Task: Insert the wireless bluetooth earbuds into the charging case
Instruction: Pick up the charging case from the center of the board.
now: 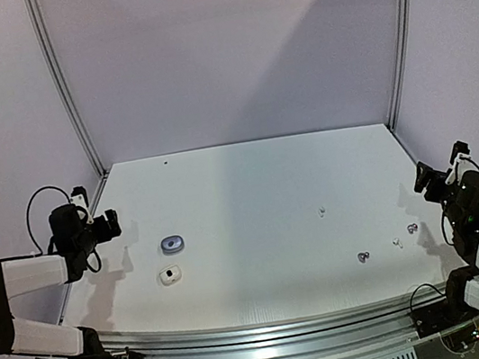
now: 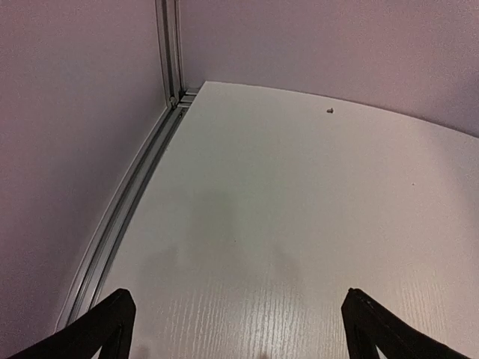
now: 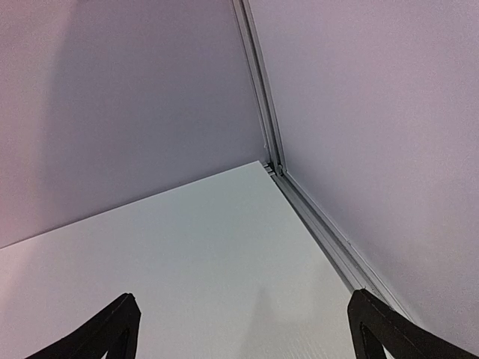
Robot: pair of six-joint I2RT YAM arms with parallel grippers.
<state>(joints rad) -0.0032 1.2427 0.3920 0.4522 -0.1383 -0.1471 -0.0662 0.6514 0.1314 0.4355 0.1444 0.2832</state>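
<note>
On the white table (image 1: 250, 187), earbuds (image 1: 363, 256) lie loose near its right edge, cases (image 1: 172, 243) near the left. Left gripper (image 2: 238, 299) and right gripper (image 3: 243, 299) gape empty.

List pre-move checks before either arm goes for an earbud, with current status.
1. Left end effector open, empty: ok.
2. Right end effector open, empty: ok.
3. Four earbuds in top view, far white earbud, near white earbud, near dark earbud, right dark earbud: ok.
4. Grey case and white case located, apart: ok.
5. Case lids open: cannot tell.
6. Earbud or case in either wrist view: not ok.
</note>
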